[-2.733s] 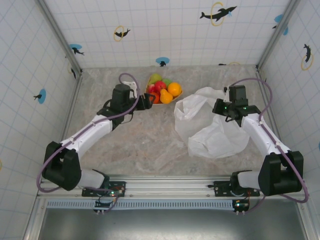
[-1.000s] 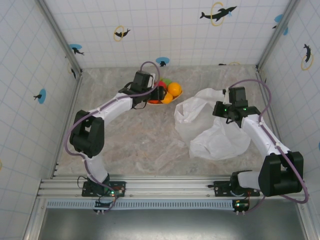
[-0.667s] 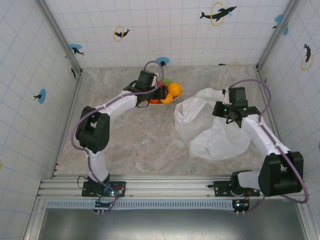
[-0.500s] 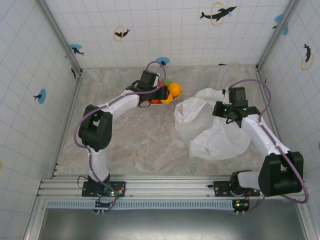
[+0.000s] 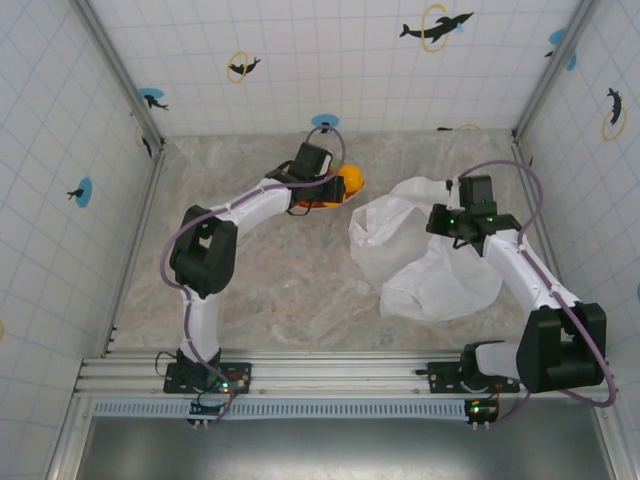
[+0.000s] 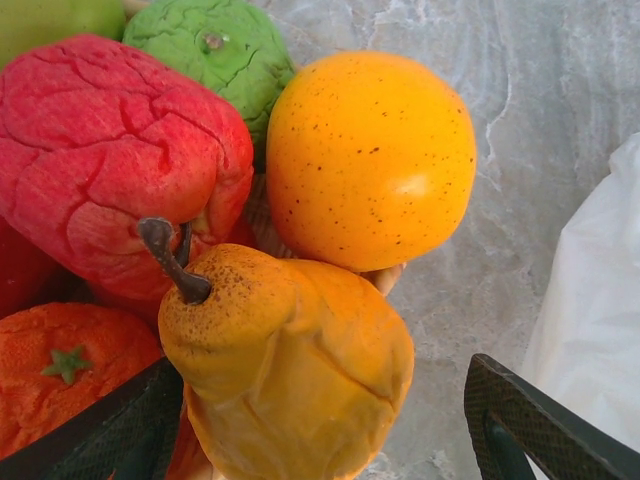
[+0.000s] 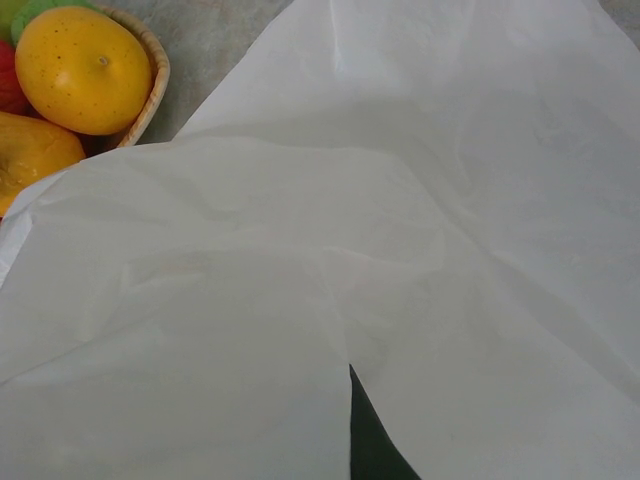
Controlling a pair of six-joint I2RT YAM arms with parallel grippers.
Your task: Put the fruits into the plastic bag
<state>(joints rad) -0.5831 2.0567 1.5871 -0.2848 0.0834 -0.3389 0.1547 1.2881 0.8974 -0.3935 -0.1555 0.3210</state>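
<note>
Left arm has reached farther back and right than a second ago, covering most of the fruits [image 5: 348,183] from above; right arm and bag unchanged.

Fruits are piled at the back centre of the table [image 5: 280,270], on a tan woven plate [image 7: 157,75]. Left wrist view: yellow-orange pear-shaped fruit [image 6: 300,370] nearest, stem pointing up-left. Round orange fruit [image 6: 370,160] is behind it, touching. Wrinkled red fruit [image 6: 110,160] lies at left, bumpy green fruit [image 6: 210,50] behind that, orange-red fruit [image 6: 70,370] at lower left. No fruit in the bag yet.

Left gripper [image 6: 320,425] is spread wide, dark fingers [image 6: 110,435] on either side of the pear-shaped fruit. Cannot tell if they touch it; nothing gripped.

Plastic bag [image 5: 420,260] lies crumpled on the right half of the table, just beside the plate, its film showing at the right edge of the left wrist view.

Right gripper [image 5: 455,218] is at the bag's upper right edge, closed, pinching the film. In the right wrist view white film is draped close over one dark finger [image 7: 372,445].
</note>
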